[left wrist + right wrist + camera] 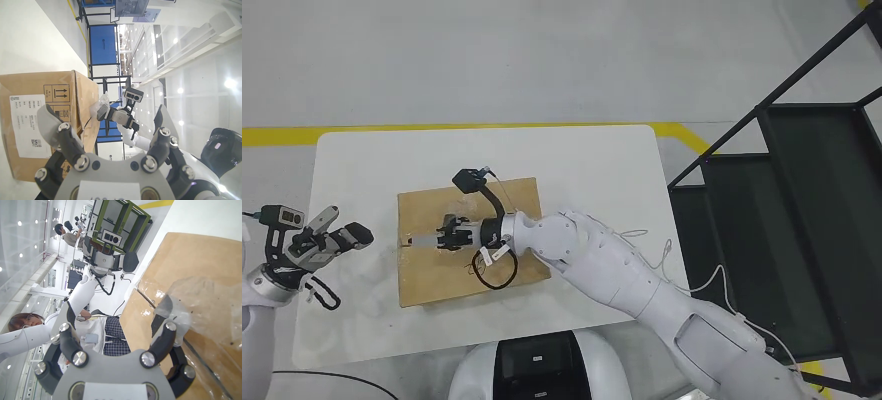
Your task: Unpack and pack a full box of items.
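left hand (342, 228): released, nothing in it. It hovers at the 9 o'clock edge of the worktop (592, 160), apart from the box (432, 285). Box sits mid-worktop: brown cardboard, top flaps closed.
right hand (447, 238): over the box top, toward its 9 o'clock side. Fingers are spread, with a clear plastic bag (204, 306) lying against one finger (162, 313).
Left wrist view adds the box side: white label, up-arrow marks, creased corner. Right wrist view adds the glossy taped seam across the top.
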Available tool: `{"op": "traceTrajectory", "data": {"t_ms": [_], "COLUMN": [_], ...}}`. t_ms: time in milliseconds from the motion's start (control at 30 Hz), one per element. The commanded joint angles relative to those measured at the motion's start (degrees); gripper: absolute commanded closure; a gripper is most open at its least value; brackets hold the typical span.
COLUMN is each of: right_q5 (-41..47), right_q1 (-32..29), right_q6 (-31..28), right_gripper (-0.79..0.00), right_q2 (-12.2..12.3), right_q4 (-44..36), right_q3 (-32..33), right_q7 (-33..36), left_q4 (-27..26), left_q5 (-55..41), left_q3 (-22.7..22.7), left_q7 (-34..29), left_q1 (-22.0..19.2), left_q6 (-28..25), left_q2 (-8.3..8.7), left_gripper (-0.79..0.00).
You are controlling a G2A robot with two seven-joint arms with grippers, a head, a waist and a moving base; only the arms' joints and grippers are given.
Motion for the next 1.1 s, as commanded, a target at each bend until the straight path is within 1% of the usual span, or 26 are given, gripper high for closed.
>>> {"op": "traceTrajectory", "data": {"t_ms": [0,100,200,467,633,767,1067], "right_q5": [0.1,0.7,1.4,1.4,0.3,0.5,2.6], "right_q1": [-0.1,-0.2,0.3,2.8,4.2,5.5,9.4], "right_q6": [0.7,1.2,1.3,1.4,1.7,0.6,-2.2], "right_gripper": [-0.785,-0.785,-0.785,-0.785,-0.785,-0.785,-0.785], "right_q2": [0.0,-0.3,-0.9,-2.8,-4.0,-5.2,-9.4], "right_q4": [-0.2,-0.1,0.4,4.8,7.4,8.6,15.3], "right_q3": [0.2,-0.1,-1.0,-3.3,-4.3,-5.4,-9.4], "right_q7": [0.6,1.5,2.3,1.8,-0.4,-0.6,-0.1], "left_q4": [0.0,0.1,0.2,0.6,0.5,0.5,0.5], "left_q5": [0.0,0.0,0.7,-0.6,-0.7,-0.7,-0.7], "left_q3": [0.0,-0.1,-1.7,-6.2,-6.3,-6.3,-6.3], "left_q7": [0.0,0.6,5.9,9.8,9.9,9.9,9.9], "left_q1": [0.0,0.0,1.0,3.8,3.9,3.9,3.9], "left_q6": [0.0,0.0,-1.0,-1.5,-1.5,-1.5,-1.5], "left_q2": [0.00,-0.01,-0.09,-0.04,-0.05,-0.05,-0.05], "left_gripper": [-0.785,-0.785,-0.785,-0.785,-0.785,-0.785,-0.785]}}
